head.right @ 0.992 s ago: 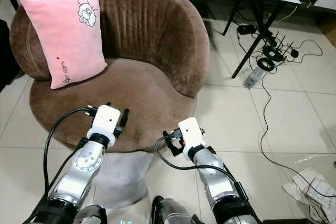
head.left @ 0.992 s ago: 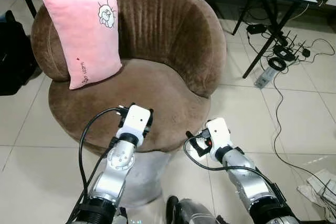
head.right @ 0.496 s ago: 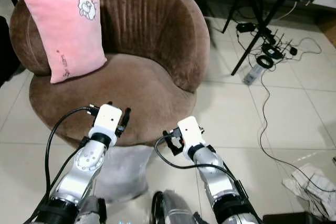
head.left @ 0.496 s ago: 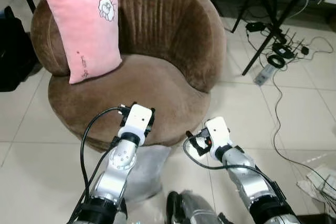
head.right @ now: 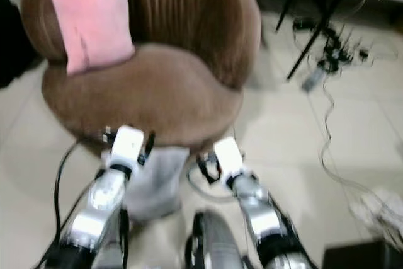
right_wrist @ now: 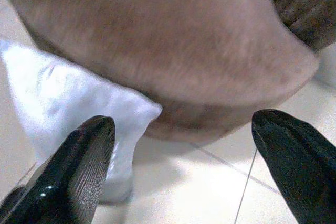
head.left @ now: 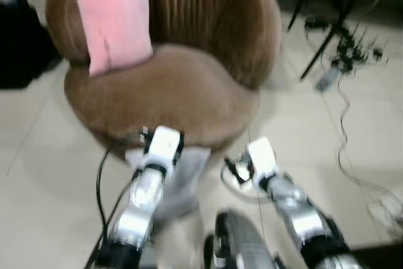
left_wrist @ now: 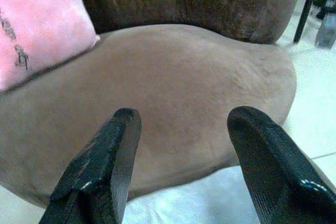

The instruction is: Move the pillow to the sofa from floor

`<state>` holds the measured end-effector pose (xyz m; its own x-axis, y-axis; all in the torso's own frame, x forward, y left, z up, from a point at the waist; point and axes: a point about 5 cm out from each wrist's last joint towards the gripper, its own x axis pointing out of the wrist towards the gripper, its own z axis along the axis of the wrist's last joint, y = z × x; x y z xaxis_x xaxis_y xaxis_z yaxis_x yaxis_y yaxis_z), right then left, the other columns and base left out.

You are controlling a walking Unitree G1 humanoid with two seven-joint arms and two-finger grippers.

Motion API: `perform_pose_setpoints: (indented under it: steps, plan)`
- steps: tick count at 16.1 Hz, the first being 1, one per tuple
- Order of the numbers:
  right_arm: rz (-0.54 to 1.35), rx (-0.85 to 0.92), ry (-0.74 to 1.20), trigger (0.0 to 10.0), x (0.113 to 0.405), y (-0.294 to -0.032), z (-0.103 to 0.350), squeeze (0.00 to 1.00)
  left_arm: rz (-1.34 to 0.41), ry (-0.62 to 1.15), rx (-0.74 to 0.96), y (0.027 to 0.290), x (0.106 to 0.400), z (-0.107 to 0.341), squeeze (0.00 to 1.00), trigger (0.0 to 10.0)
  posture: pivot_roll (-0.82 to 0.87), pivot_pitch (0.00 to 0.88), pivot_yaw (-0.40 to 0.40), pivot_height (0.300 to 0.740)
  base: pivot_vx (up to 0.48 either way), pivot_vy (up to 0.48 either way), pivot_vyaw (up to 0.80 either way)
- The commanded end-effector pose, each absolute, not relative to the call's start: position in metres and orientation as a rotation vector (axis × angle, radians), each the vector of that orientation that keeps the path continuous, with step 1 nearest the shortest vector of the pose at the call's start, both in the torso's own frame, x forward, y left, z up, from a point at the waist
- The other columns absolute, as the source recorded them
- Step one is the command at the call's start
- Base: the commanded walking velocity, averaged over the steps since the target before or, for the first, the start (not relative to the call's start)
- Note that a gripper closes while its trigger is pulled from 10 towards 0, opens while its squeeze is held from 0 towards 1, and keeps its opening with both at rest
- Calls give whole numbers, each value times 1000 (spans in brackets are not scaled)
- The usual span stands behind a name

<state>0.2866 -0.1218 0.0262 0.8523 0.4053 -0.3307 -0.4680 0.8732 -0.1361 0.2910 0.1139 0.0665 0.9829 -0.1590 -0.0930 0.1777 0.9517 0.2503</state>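
Head views blurred; grey pillow (head.left: 182, 174) partly hidden by left arm, pink cushion (head.left: 113, 17) cut off at top

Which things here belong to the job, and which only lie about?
For the job:
white pillow on the floor
brown sofa
left hand, open
right hand, open

Lying about:
pink pillow
cables
table leg

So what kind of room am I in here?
Probably a living room or lounge corner that doubles as a workspace: a round brown sofa chair with a pink pillow, tiled floor, and cables under a table.
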Motion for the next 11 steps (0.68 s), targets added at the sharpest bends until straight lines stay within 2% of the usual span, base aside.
perform_pose_setpoints:
  steps: [1,7,11]
  plan:
    - [459,-209,329,10000,282,-126,21,0,-174,86,237,112,290,65,0,10000,-55,192,-158,596,0,0,0]
    - [396,-176,281,10000,288,-134,28,0,-144,92,164,120,290,64,0,10000,-49,191,-158,596,0,0,0]
    - [292,-125,131,10000,284,-153,43,0,-131,-45,147,153,275,73,0,10000,-49,188,-144,596,0,0,0]
